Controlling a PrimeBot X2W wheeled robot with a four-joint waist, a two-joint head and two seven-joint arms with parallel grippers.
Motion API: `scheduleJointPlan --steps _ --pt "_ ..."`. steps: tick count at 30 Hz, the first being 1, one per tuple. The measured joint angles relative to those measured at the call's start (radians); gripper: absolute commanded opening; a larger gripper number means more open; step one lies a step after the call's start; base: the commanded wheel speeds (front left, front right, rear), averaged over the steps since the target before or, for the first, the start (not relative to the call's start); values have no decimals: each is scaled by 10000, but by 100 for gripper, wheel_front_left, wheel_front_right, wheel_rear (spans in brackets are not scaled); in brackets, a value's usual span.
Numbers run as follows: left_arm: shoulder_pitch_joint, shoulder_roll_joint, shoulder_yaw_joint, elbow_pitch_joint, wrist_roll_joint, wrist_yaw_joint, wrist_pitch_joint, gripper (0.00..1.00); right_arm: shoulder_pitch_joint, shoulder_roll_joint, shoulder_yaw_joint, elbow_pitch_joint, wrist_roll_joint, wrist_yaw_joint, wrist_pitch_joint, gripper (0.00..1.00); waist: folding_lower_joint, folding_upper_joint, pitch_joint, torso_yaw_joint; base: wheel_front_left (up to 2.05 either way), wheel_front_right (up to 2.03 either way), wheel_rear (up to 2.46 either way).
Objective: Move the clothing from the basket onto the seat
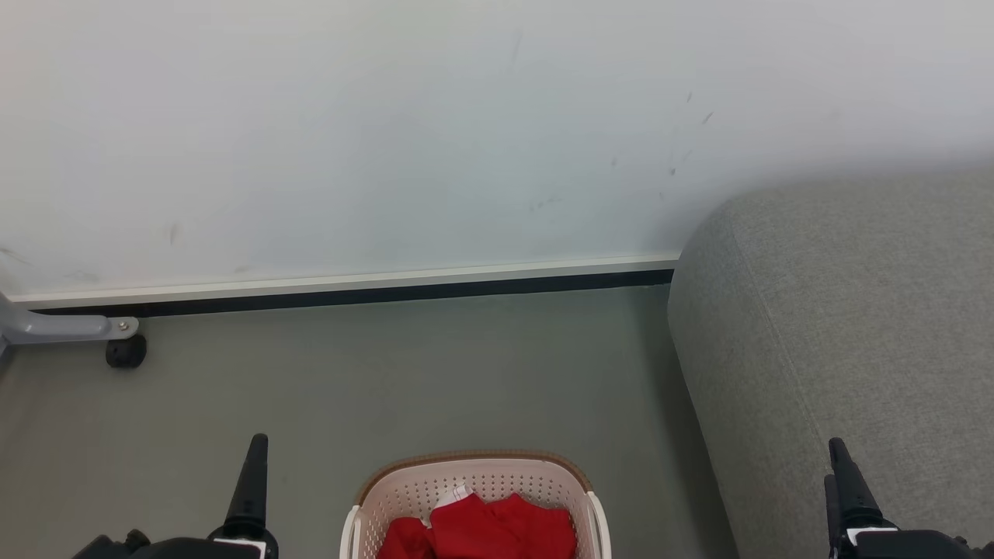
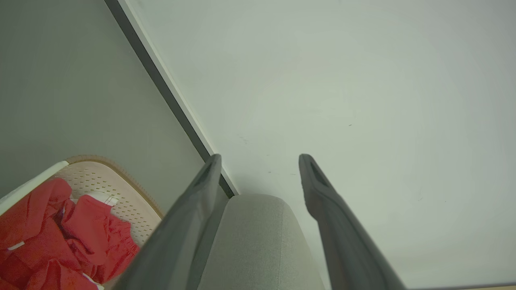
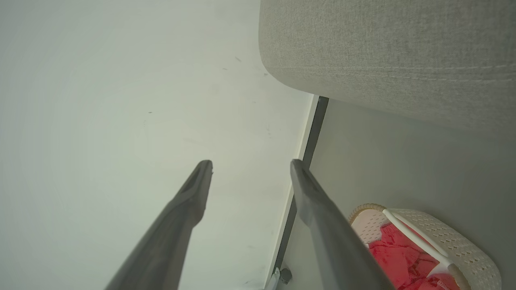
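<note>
One basket point(image 1: 435, 487), one red clothing heap point(image 1: 483, 532), one seat point(image 1: 839, 326), one caster point(image 1: 126, 352), two left fingers point(image 2: 181, 233), two right fingers point(image 3: 185, 209).

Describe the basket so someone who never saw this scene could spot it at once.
Find the big grey sofa on the right, against the white wall. On the grey floor just left of it stands the basket. It is cream perforated plastic with a brown woven-look rim, holding bright red clothing.

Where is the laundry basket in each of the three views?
Head view: basket at the bottom centre.
Left wrist view: basket at the lower left.
Right wrist view: basket at the lower right.
Shared landmark: the dark baseboard beyond it.
</note>
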Motion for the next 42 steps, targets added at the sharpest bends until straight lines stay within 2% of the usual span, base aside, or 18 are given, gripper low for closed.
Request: scheduleJointPlan --steps 11,24,42 --pt "8 38 -435 -428 2314 330 -424 100 2 -104 577 -397 -2224 -345 -414 100 0 0 -73 -2 0 0 0" --pt "160 481 -938 -679 5264 686 -894 100 -3 -516 1475 -677 -5064 -692 -880 100 0 0 -113 -10 0 0 0" --pt "646 640 -1099 -844 8579 1162 -1547 100 6 -723 2190 -633 -7812 -1143 -1546 100 0 0 -152 -36 0 0 0"
